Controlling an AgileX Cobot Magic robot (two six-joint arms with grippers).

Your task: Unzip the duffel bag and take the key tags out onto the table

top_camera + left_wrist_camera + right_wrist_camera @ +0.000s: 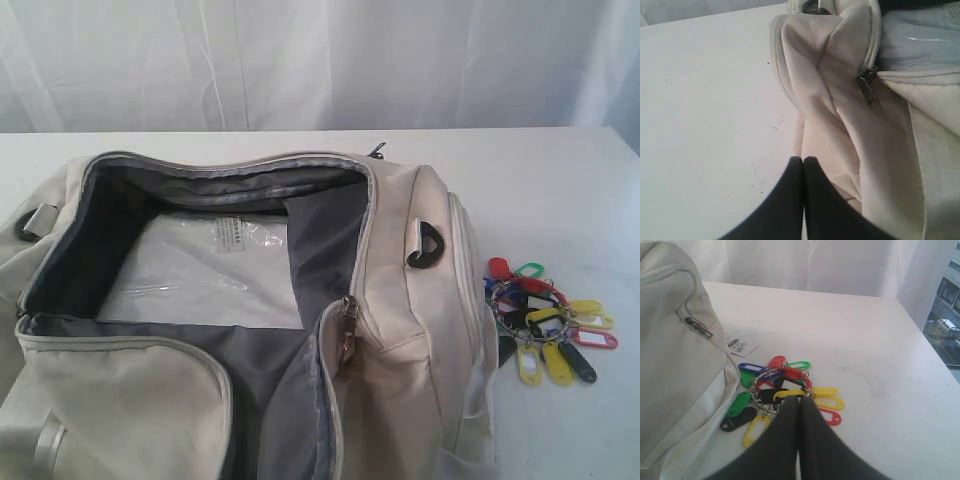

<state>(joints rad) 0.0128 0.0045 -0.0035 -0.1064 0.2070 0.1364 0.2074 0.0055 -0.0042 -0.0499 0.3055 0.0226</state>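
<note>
- On the white surface (560, 180), just right of the duffel bag (400, 330), lie the key tags (545, 320).
- The bag's top gapes, with a clear plastic sheet (200, 275) inside.
- A white hang tag (741, 345) lies near the tags.
- The right gripper (800, 398) is closed and empty, its tips masking some tags; the left gripper (803, 159) is closed, most likely on the bag's fabric.

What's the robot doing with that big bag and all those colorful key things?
The duffel bag lies unzipped on the table, wide open, with a clear plastic sheet showing inside. The key tags are out, lying in a bunch on the table beside the bag. The right gripper is shut, close by the bunch; whether it touches it is unclear. The left gripper, also shut, is by the bag's side, most likely gripping its fabric.
</note>
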